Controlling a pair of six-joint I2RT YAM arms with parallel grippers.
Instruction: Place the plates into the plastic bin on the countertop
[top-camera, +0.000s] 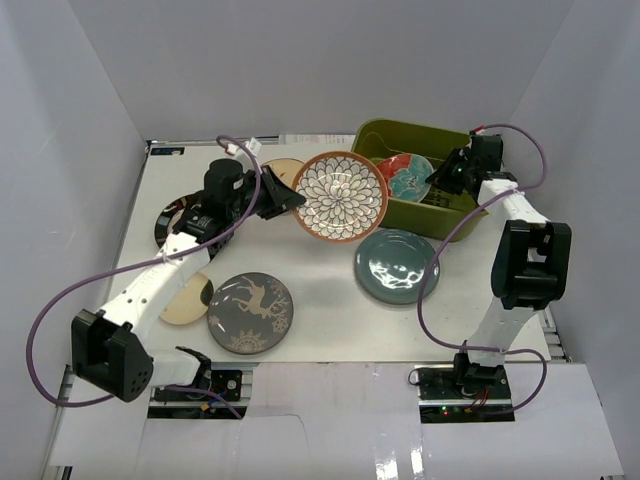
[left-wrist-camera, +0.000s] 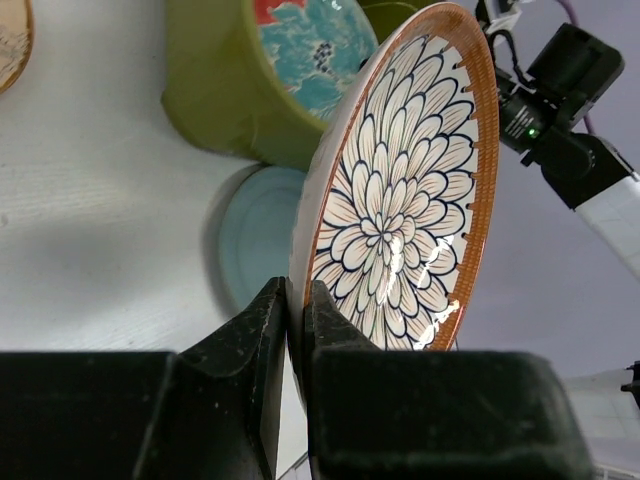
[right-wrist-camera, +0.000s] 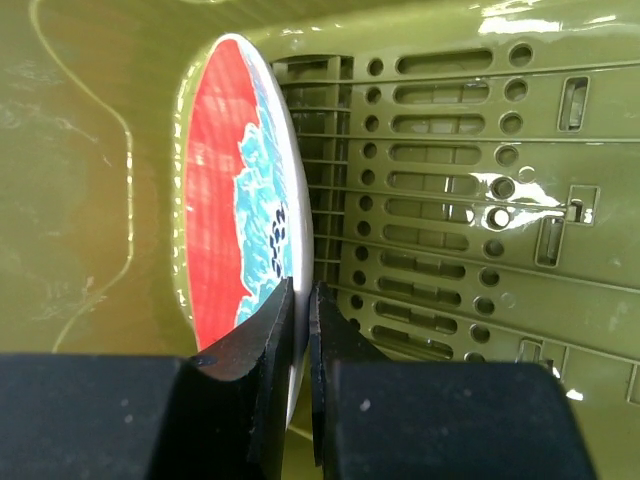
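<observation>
Two grips: left end effector (left-wrist-camera: 296, 300) clamps lattice plate (left-wrist-camera: 400, 200); right end effector (right-wrist-camera: 303, 295), red plate (right-wrist-camera: 215, 200) in bin (right-wrist-camera: 450, 150).

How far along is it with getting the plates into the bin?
Early. No plate lies loose in the bin yet. In hand: the right tool grips the red plate on edge inside the bin; the left tool holds the lattice plate in the air beside it. Left on the table: teal plate, deer plate, cream plate, tan plate and black-rimmed plate, the last partly under the left arm.
</observation>
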